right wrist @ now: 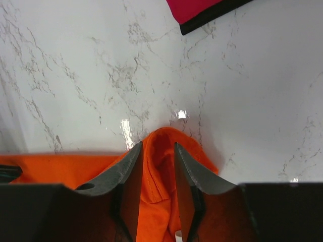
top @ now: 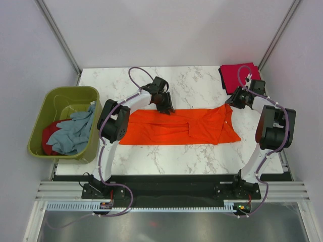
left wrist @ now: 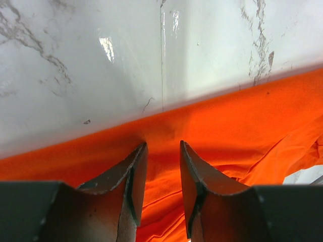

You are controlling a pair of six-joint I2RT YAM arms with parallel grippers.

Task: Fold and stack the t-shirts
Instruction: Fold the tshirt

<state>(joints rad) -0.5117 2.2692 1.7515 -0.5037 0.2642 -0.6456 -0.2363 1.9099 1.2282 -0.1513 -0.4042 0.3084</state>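
Note:
The bright orange t-shirt [top: 181, 126] lies across the middle of the marble table [top: 202, 151] as a long folded strip. My left gripper [top: 165, 107] sits on its far edge left of centre, jaws narrowly apart with orange fabric [left wrist: 166, 166] between them [left wrist: 163, 143]. My right gripper [top: 233, 102] is at the shirt's far right corner, where a raised fold of orange fabric [right wrist: 160, 151] lies between its closing jaws [right wrist: 158, 144]. A crimson t-shirt [top: 237, 74] lies folded at the back right and shows in the right wrist view [right wrist: 194, 7]. The grey-blue t-shirt [top: 75, 131] and another red one [top: 49, 136] lie in the tub.
An olive-green tub [top: 45, 108] stands off the table's left edge. Grey walls and metal frame posts close in the back and sides. Bare marble shows beyond the shirt's far edge [left wrist: 101, 60] and along the near side.

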